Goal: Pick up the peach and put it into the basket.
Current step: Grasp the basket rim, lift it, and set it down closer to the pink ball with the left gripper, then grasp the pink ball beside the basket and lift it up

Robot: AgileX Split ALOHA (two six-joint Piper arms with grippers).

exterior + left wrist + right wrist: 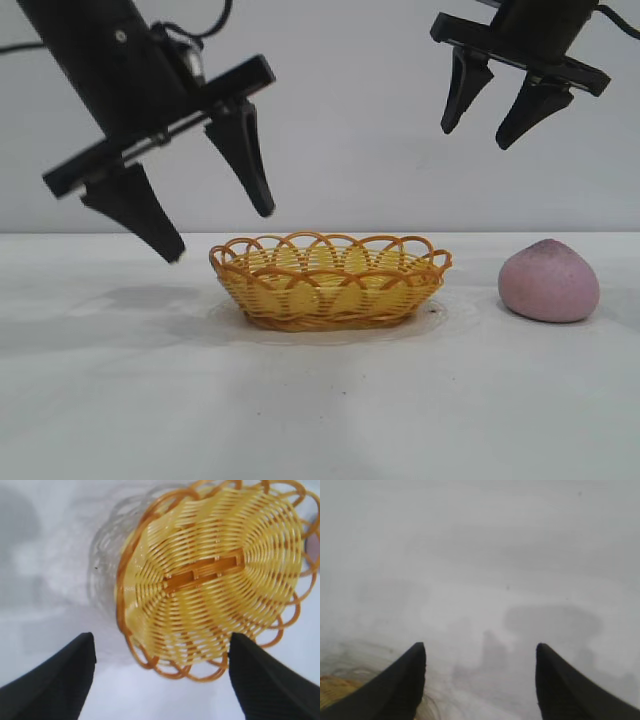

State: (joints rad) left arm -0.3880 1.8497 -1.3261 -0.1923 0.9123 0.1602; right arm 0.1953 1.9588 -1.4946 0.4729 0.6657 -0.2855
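We note the peach (549, 281) on the table (320, 400), right of the basket (330, 281), well below the right gripper (497, 112), fingers spread, empty. Left gripper (220, 230) hangs over the basket's left end, fingers wide, empty.

White table (320, 420) before a plain grey wall (350, 120).

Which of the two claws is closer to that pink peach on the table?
The right gripper. It hangs open in the air above the peach, slightly toward the basket. The left gripper, also open, hovers over the basket's far end.
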